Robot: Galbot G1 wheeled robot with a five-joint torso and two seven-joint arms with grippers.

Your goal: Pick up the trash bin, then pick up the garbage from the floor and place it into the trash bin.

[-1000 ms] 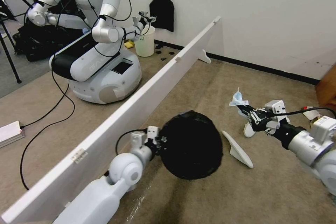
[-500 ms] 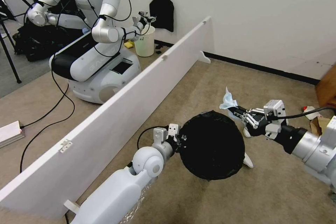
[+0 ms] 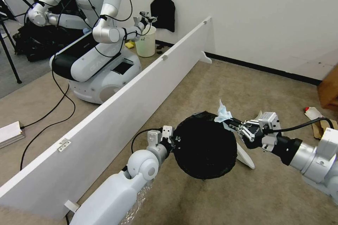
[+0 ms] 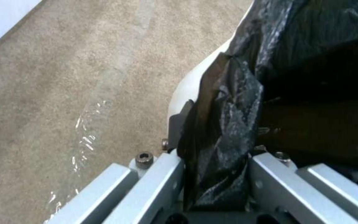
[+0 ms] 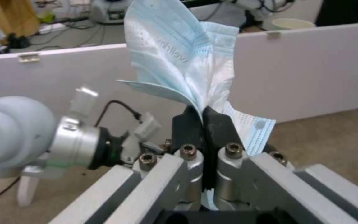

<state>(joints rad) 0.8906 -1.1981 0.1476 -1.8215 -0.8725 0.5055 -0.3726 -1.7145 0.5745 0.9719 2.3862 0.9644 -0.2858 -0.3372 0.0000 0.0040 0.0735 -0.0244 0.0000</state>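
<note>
The right claw [image 3: 230, 125] is pinched tight on a crumpled pale blue face mask [image 3: 223, 114], and the right wrist view makes the grip plain: the two black fingertips [image 5: 214, 126] meet with the mask [image 5: 179, 59] fanning up out of them, a detail the head view only hints at. From the head view the mask sits at the 1 o'clock edge of the trash bin [image 3: 205, 147], just over the black bag's rim. The right arm reaches in from 3 o'clock, nearly level, its wrist pointed toward the bin. The left claw [image 3: 175, 140] grips the bin's rim at 9 o'clock; the left wrist view shows its fingers closed over the white rim and crinkled black liner [image 4: 224, 124], one finger [image 4: 179, 121] outside the wall, which the head view cannot resolve. The left arm extends from the lower left, elbow bent, holding the bin off the carpet [image 3: 218, 88]. A white slipper [image 3: 245, 156] lies on the floor at the bin's 3 o'clock, partly hidden by the right arm, and a brown paper bag [image 3: 322, 126] lies farther off toward 3 o'clock. Against half a second ago, the mask has come closer to the bin's rim and the bin has shifted slightly left.
</note>
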